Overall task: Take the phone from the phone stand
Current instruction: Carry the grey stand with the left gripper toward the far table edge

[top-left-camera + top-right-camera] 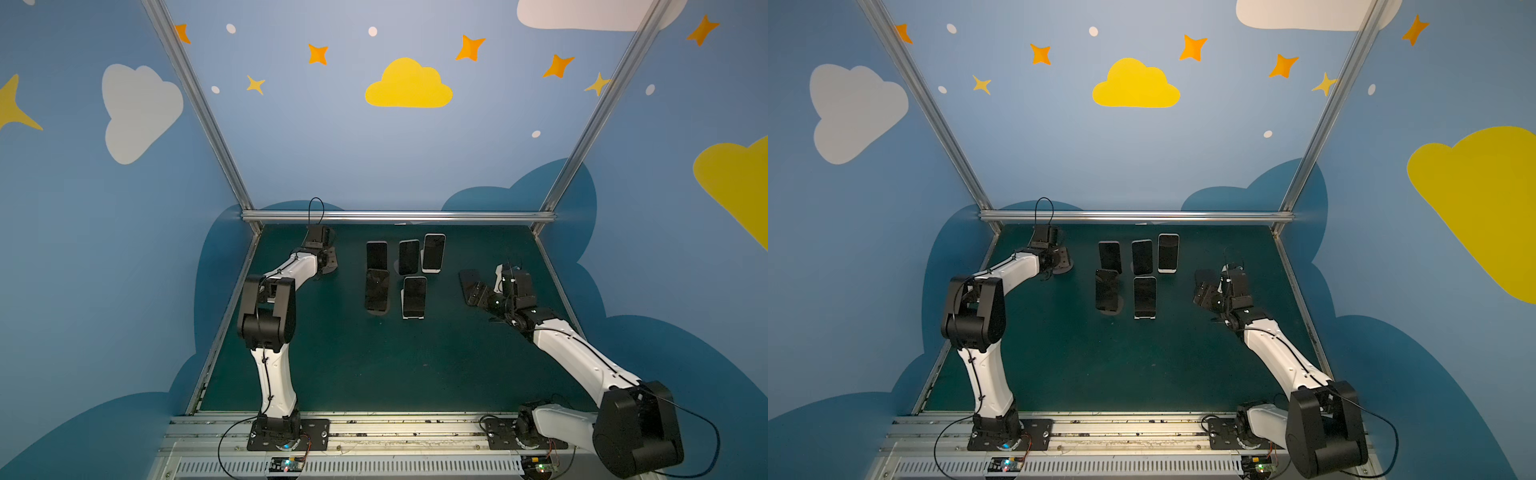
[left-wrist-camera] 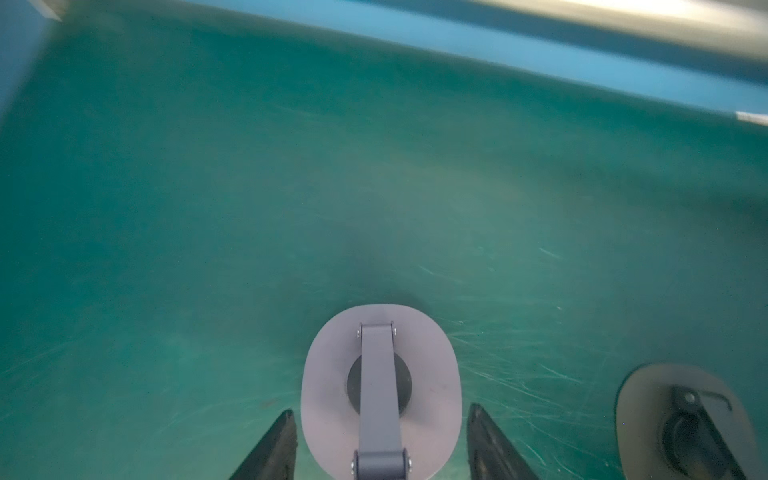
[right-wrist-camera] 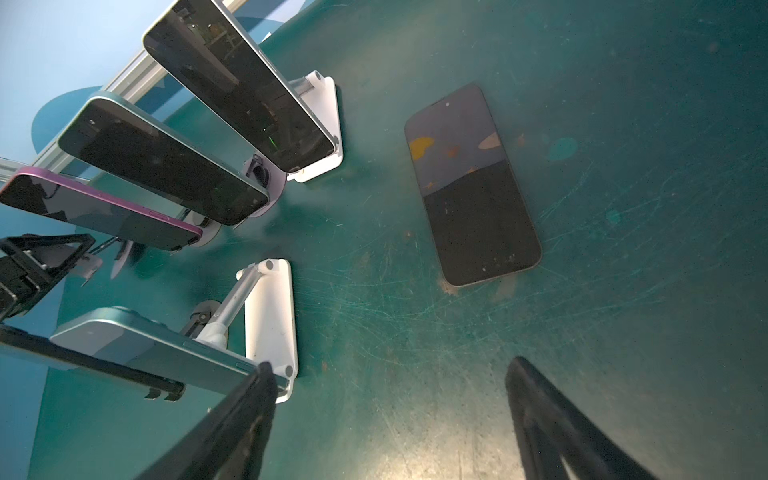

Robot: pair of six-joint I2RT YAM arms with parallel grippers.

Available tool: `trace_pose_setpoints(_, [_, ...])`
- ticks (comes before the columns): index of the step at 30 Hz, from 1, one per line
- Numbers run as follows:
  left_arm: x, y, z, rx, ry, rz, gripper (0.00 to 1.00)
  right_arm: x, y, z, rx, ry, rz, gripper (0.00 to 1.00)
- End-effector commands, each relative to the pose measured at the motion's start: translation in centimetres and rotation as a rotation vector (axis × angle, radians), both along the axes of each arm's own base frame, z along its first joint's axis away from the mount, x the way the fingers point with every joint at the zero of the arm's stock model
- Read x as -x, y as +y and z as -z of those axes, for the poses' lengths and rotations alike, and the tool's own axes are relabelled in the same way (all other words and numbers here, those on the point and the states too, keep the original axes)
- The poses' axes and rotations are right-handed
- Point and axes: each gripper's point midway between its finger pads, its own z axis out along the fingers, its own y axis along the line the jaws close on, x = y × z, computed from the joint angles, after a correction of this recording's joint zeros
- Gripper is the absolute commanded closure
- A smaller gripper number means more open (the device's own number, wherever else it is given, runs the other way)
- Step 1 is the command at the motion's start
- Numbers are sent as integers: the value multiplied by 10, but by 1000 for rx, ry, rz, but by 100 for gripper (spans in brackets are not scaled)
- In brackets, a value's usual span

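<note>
Item: we log 1 phone (image 3: 471,185) flat, screen up, on the worktop (image 3: 623,311), clear of the empty stand (image 2: 332,374), which the left end effector (image 2: 381,409) clamps, likely to steady it, while the right end effector (image 3: 390,363) hangs wide and empty near the phone.

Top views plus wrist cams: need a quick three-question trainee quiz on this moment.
1. True or false: the phone near the right end effector lies flat on the table.
2. How many phones sit propped on stands?
3. The left end effector is: A) open over bare table, B) shut on an empty stand, C) holding a phone.
Key: 1 true; 2 five; 3 B.
</note>
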Motion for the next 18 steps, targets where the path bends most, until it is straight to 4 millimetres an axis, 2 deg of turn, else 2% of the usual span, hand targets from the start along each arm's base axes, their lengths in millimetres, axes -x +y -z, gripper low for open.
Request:
trace_pose_setpoints(1, [-26, -23, -20, 46, -77, 119, 40, -5, -1, -4, 12, -5, 10, 13])
trace_pose_setpoints(3, [-32, -32, -17, 69, -72, 154, 40, -6, -1, -2, 20, -1, 10, 13])
trace_pose_setpoints(5, [-37, -33, -15, 67, -57, 154, 40, -7, 0, 1, 27, 1, 2, 13])
trace_pose_setpoints(12, [-35, -58, -9, 33, -15, 237, 41, -8, 0, 3, 39, 6, 0, 13])
trace_pose_setpoints(18, [-31, -57, 2, 10, 71, 216, 40, -8, 3, 4, 28, 14, -11, 13])
